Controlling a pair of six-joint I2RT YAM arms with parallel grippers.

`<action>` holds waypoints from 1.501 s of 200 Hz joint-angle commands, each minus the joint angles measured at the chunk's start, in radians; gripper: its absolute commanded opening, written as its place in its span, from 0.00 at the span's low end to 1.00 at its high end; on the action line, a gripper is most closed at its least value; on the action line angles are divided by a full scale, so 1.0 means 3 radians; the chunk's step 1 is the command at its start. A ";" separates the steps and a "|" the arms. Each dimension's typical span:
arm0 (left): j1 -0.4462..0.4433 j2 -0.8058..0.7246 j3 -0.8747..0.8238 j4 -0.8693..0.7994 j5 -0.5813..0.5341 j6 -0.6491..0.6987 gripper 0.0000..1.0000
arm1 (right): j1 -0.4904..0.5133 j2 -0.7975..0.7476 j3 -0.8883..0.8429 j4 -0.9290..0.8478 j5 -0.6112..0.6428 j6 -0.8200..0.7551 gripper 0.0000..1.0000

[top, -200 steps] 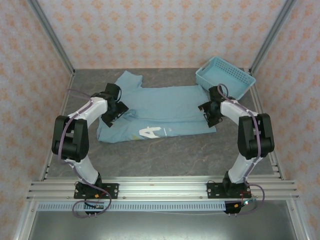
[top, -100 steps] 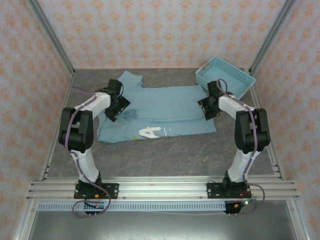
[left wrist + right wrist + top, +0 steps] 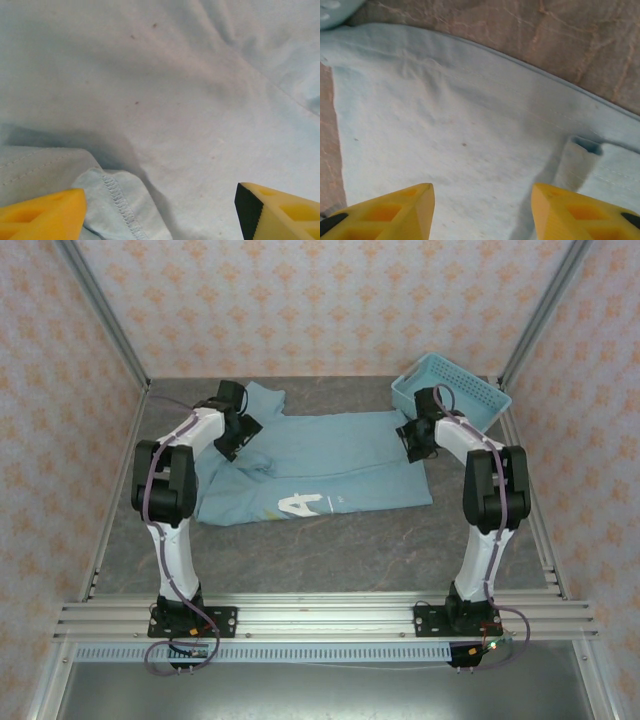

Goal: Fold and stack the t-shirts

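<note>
Left claw (image 3: 160,214): spread wide, nothing between its yellow tips. It hangs low over blue cloth, with a stitched hem (image 3: 118,199) just beside one tip.
Right claw (image 3: 482,212): also spread and empty. There is cloth beneath it, and the shirt's edge and bare table lie just beyond.
T-shirt (image 3: 335,455): lies flat across the far middle of the table (image 3: 400,540). Its near strip is turned over, so a white letter (image 3: 300,504) shows. Nothing is stacked.
Basket (image 3: 452,390): sits in the far right corner, near the right claw and the shirt's corner.
Just changed: both claws have moved away from the arm bases, off the shirt's middle toward its far side. The left one is now by the far-left sleeve and the right one by the far-right corner.
Meaning for the task: they are probably lining up to pinch the far edge for the next fold. The folding looks only partly done.
Against a second ago: both arms reach further out and stand straighter. The shirt lies as it did, with the letter in the same spot, and the basket has not moved.
</note>
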 commanded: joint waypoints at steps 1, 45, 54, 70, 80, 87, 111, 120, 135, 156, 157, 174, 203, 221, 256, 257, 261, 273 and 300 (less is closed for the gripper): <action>0.0040 -0.0328 -0.0096 0.0260 -0.0008 0.0102 0.79 | -0.0028 0.0096 0.0180 -0.0159 0.0082 0.0008 0.52; 0.0093 -0.0801 -0.0363 -0.0313 -0.0149 -0.0027 0.65 | -0.0016 -0.0128 0.0193 -0.0255 0.0155 -0.0208 0.50; 0.0103 -0.0858 -0.0463 -0.0381 -0.0122 -0.0062 0.68 | 0.0001 -0.0220 0.0143 -0.0266 0.0155 -0.0245 0.53; 0.0137 -0.0929 -0.0711 -0.0197 0.0009 -0.0121 0.78 | 0.0052 -0.0356 0.0045 -0.0277 0.0081 -0.0311 0.60; 0.0166 -0.0908 -0.0826 -0.0058 0.0090 -0.0172 0.79 | 0.0090 -0.0433 -0.0007 -0.0294 0.0036 -0.0361 0.64; 0.0184 -0.0874 -0.0857 0.0022 0.0136 -0.0210 0.80 | 0.0121 -0.0485 -0.0057 -0.0293 0.0001 -0.0402 0.66; 0.0201 -0.0697 -0.0807 0.0149 0.0202 -0.0260 0.81 | 0.0197 -0.0656 -0.0235 -0.0289 -0.0139 -0.0478 0.69; 0.0201 -0.0617 -0.0760 0.0176 0.0244 -0.0274 0.81 | 0.0221 -0.0719 -0.0297 -0.0291 -0.0170 -0.0489 0.70; 0.0201 -0.0511 -0.0692 0.0191 0.0259 -0.0284 0.81 | 0.0240 -0.0802 -0.0404 -0.0287 -0.0209 -0.0487 0.70; 0.0201 -0.0329 -0.0586 0.0174 0.0247 -0.0261 0.80 | 0.0249 -0.0898 -0.0504 -0.0279 -0.0229 -0.0470 0.70; 0.0201 -0.0323 -0.0578 0.0175 0.0249 -0.0261 0.80 | 0.0251 -0.0902 -0.0509 -0.0279 -0.0227 -0.0469 0.70; 0.0196 -0.0220 -0.0459 0.0165 0.0247 -0.0251 0.78 | 0.0252 -0.0953 -0.0539 -0.0292 -0.0220 -0.0459 0.70; 0.0173 -0.0101 -0.0193 0.0110 0.0232 -0.0271 0.75 | 0.0255 -0.0992 -0.0524 -0.0329 -0.0209 -0.0469 0.70; 0.0123 0.0001 0.0004 0.0014 0.0226 -0.0261 0.74 | 0.0258 -0.0992 -0.0538 -0.0330 -0.0211 -0.0469 0.69; 0.0049 0.0225 0.0257 -0.0065 0.0262 -0.0278 0.72 | 0.0255 -0.1017 -0.0566 -0.0325 -0.0210 -0.0443 0.67; 0.0048 0.0231 0.0261 -0.0070 0.0265 -0.0277 0.72 | 0.0257 -0.1015 -0.0565 -0.0325 -0.0210 -0.0443 0.67; 0.0048 0.0247 0.0285 -0.0079 0.0263 -0.0270 0.72 | 0.0258 -0.1020 -0.0568 -0.0325 -0.0214 -0.0443 0.66; 0.0049 0.0255 0.0351 -0.0139 0.0224 -0.0236 0.71 | 0.0258 -0.1037 -0.0583 -0.0330 -0.0210 -0.0443 0.66; 0.0000 -0.0024 0.0322 -0.0248 0.0013 -0.0125 0.71 | 0.0258 -0.1091 -0.0638 -0.0345 -0.0176 -0.0471 0.66</action>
